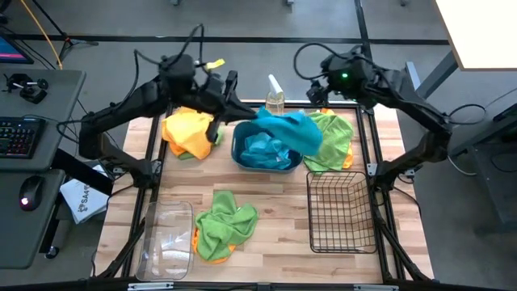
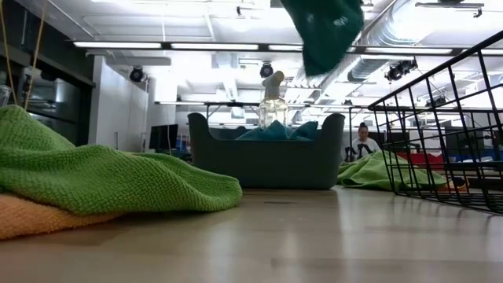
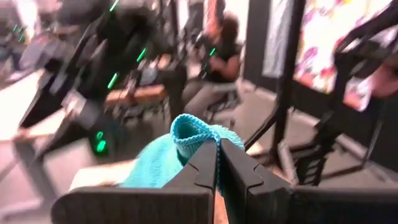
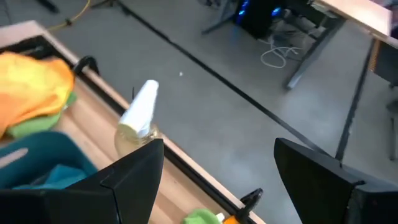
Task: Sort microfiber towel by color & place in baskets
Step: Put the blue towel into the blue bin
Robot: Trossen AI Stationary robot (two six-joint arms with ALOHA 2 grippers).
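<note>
A pale wooden table (image 1: 275, 234) is being viewed in a workshop with grey flooring, a desk with a keyboard standing at the left. A turquoise towel (image 1: 292, 129) is being held up over the teal tub (image 1: 242, 153) at the far middle of the table, with the fingers of the left hand (image 3: 217, 163) pressed together on its folded edge. More turquoise cloth (image 1: 263, 150) is lying inside the tub. The right hand (image 4: 217, 168) is being kept above the far right edge of the table, its fingers spread wide apart and nothing between them. A spray bottle (image 1: 275, 95) is standing just behind the tub. An orange towel (image 1: 187, 131) is heaped at the far left, a green towel (image 1: 333, 139) at the far right. Another green towel (image 1: 226, 220) is lying at the near middle, over an orange one (image 1: 212, 252). The clear bin (image 1: 166, 238) is sitting at the near left, the black wire basket (image 1: 341, 212) at the near right.
</note>
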